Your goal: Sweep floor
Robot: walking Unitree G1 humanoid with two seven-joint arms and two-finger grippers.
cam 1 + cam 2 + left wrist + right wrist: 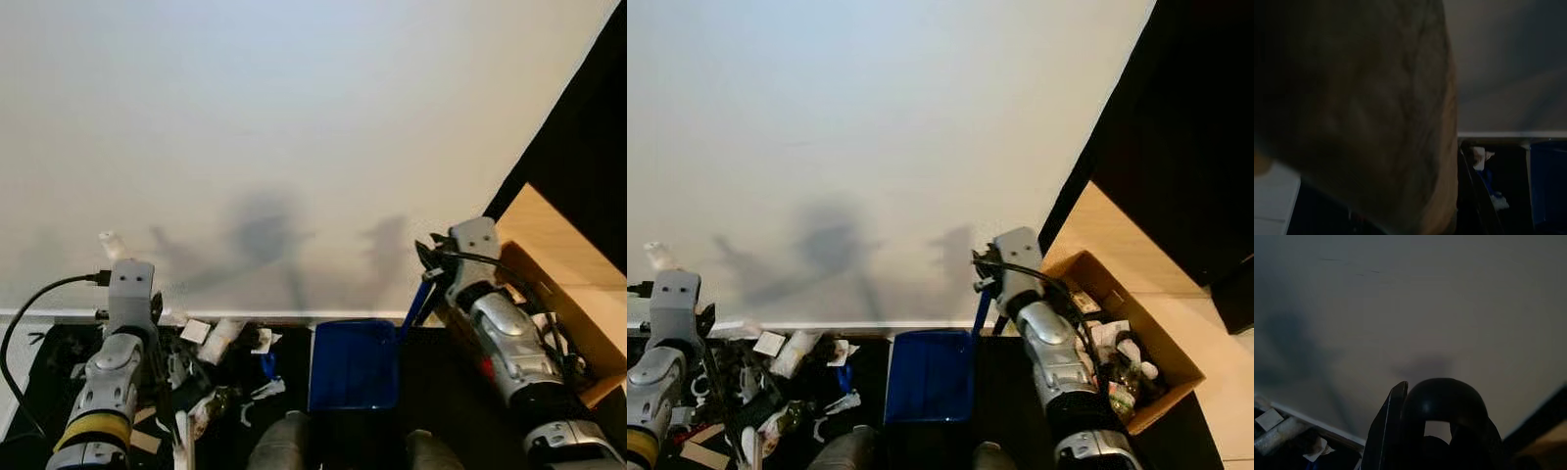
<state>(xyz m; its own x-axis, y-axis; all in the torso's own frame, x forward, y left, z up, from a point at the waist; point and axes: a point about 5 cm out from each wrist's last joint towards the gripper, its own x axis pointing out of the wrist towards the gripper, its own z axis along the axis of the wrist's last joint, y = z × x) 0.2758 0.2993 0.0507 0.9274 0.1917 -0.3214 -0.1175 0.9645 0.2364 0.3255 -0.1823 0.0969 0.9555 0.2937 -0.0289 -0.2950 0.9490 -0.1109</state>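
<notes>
dustpan (354,364): deep blue, flat tray resting on the dark floor at the foot of the white wall, slim blue handle rising at its right corner | litter (217,357): white paper scraps and wrappers heaped on the dark floor just left of the dustpan, along the baseboard

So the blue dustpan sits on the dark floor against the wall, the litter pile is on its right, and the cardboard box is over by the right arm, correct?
Not quite. The litter pile lies on the left of the blue dustpan, in front of the left arm, as the left eye view shows. The rest holds: the dustpan sits on the dark floor at the wall's base, and the cardboard box is beside the right arm.
</notes>
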